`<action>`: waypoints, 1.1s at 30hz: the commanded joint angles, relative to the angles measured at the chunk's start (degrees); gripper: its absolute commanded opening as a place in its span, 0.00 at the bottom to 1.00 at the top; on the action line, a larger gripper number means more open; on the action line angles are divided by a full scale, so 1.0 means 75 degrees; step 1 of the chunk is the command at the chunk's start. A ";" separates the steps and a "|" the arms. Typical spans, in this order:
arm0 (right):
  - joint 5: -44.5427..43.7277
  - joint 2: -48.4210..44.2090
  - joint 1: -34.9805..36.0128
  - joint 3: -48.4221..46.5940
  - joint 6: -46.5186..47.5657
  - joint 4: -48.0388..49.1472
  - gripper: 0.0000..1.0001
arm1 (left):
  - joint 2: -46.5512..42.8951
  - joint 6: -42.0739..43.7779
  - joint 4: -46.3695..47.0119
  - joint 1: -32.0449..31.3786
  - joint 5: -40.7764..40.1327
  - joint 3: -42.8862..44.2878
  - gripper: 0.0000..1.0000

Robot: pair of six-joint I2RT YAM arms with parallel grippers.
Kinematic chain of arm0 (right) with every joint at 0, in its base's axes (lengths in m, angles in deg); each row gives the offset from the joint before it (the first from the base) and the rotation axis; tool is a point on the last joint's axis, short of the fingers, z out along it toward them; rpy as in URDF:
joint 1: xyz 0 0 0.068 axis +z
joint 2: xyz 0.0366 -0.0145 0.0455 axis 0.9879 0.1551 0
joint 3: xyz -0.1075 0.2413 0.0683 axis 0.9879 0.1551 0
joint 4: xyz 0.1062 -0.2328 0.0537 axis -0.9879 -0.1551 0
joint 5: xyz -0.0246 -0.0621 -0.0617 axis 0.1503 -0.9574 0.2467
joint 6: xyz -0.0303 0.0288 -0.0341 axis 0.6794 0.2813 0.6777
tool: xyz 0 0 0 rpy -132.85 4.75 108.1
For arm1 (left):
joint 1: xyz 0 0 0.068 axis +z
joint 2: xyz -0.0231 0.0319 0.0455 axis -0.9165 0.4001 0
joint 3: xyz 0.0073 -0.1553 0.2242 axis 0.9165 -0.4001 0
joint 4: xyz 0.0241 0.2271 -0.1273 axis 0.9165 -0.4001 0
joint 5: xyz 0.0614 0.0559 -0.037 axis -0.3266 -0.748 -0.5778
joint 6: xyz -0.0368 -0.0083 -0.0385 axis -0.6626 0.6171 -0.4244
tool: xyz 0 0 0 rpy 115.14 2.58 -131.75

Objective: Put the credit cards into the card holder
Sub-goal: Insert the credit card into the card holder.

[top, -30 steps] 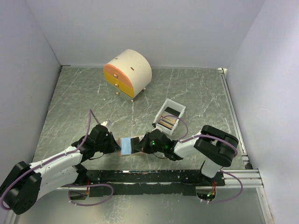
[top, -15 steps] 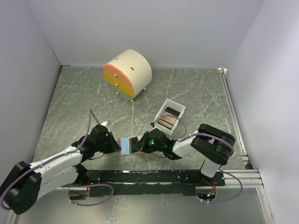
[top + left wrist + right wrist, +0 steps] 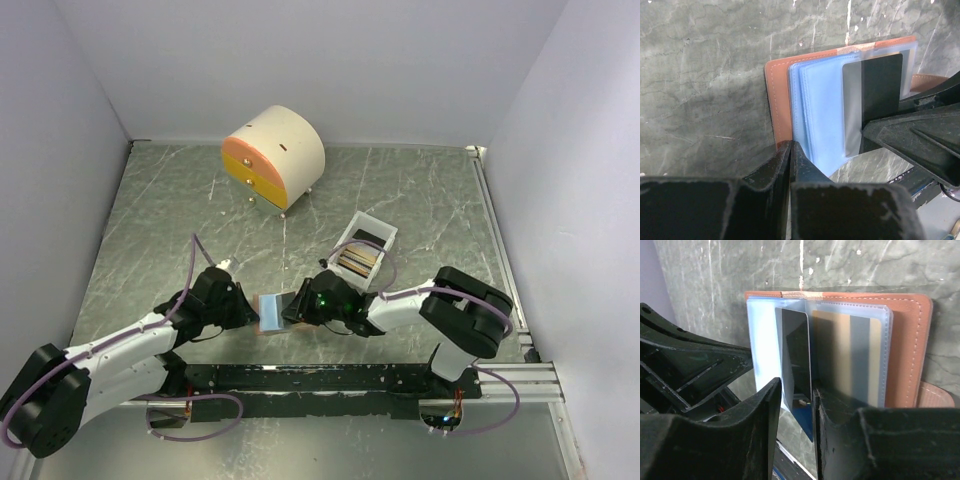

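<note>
The card holder (image 3: 270, 311) lies open on the table between both grippers, its brown cover (image 3: 777, 100) under clear blue sleeves. My left gripper (image 3: 243, 306) is shut on the holder's near edge (image 3: 791, 145). A black credit card (image 3: 796, 355) stands partly inside a sleeve, its lower end sticking out between the jaws of my right gripper (image 3: 797, 390). Those jaws are open, with a gap on the card's left side. A gold credit card (image 3: 840, 355) sits in the sleeve beside it. More credit cards (image 3: 357, 262) lie in the white tray.
The small white tray (image 3: 375, 222) stands just behind my right gripper. A round cream cabinet (image 3: 275, 158) with orange-yellow drawers is at the back. White walls close in the table on three sides.
My right gripper's jaws have opened and let go of the black card, which stays in the sleeve. The right gripper has edged left toward the holder. The left arm has not moved.
</note>
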 commanded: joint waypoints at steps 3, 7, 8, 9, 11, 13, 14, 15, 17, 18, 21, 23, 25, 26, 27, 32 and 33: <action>-0.0614 -0.0270 0.0003 -0.0035 0.0403 -0.1353 0.32 | 0.0262 0.0099 -0.0076 -0.0055 0.0103 -0.0112 0.12; -0.0632 -0.0228 0.0000 -0.0177 0.0483 -0.1612 0.33 | 0.0260 0.0088 0.0001 -0.0056 0.0112 -0.0155 0.12; -0.0632 -0.0214 0.0002 -0.0212 0.0507 -0.1666 0.34 | 0.0275 0.0083 0.0015 -0.0056 0.0106 -0.0152 0.12; -0.0640 -0.0210 0.0014 -0.0251 0.0520 -0.1721 0.34 | 0.0294 0.0082 0.0032 -0.0056 0.0097 -0.0148 0.12; -0.0672 -0.0256 0.0022 -0.0251 0.0528 -0.1783 0.36 | 0.0347 0.0093 0.0041 -0.0047 0.0114 -0.0137 0.12; -0.0706 -0.0342 0.0019 -0.0220 0.0510 -0.1799 0.40 | 0.0393 0.0094 0.0062 -0.0053 0.0105 -0.0145 0.12; -0.0718 -0.0382 0.0020 -0.0205 0.0512 -0.1809 0.42 | 0.0404 0.0094 0.0089 -0.0053 0.0112 -0.0155 0.12; -0.0750 -0.0418 0.0019 -0.0196 0.0509 -0.1825 0.43 | 0.0411 0.0088 0.0110 -0.0061 0.0113 -0.0174 0.12; -0.0808 -0.0476 0.0023 -0.0252 0.0565 -0.1952 0.46 | 0.0432 0.0082 0.0155 -0.0061 0.0115 -0.0203 0.12; -0.0848 -0.0458 0.0025 -0.0328 0.0613 -0.2117 0.48 | 0.0443 0.0073 0.0175 -0.0060 0.0116 -0.0214 0.12; -0.1054 -0.0361 0.0064 -0.0642 0.0742 -0.2756 0.52 | 0.0453 0.0081 0.0175 -0.0060 0.0124 -0.0217 0.12; -0.1108 -0.0325 0.0098 -0.0708 0.0789 -0.2901 0.52 | 0.0431 0.0065 0.0187 -0.0067 0.0118 -0.0226 0.12; -0.1176 -0.0286 0.0131 -0.0798 0.0858 -0.3072 0.52 | 0.0404 0.0050 0.0201 -0.0067 0.0124 -0.0246 0.12; -0.1231 -0.0251 0.0156 -0.0869 0.0897 -0.3232 0.52 | 0.0398 0.0048 0.0205 -0.0068 0.0126 -0.0252 0.12; -0.1274 -0.0214 0.0177 -0.0965 0.0940 -0.3392 0.52 | 0.0397 0.0041 0.0205 -0.0066 0.0120 -0.0258 0.12; -0.1269 -0.0047 0.0207 -0.1211 0.1185 -0.3706 0.52 | 0.0417 0.0058 0.0220 -0.0056 0.0129 -0.0263 0.12; -0.1300 -0.0055 0.0221 -0.1229 0.1203 -0.3763 0.52 | 0.0413 0.0065 0.0217 -0.0065 0.0122 -0.0264 0.12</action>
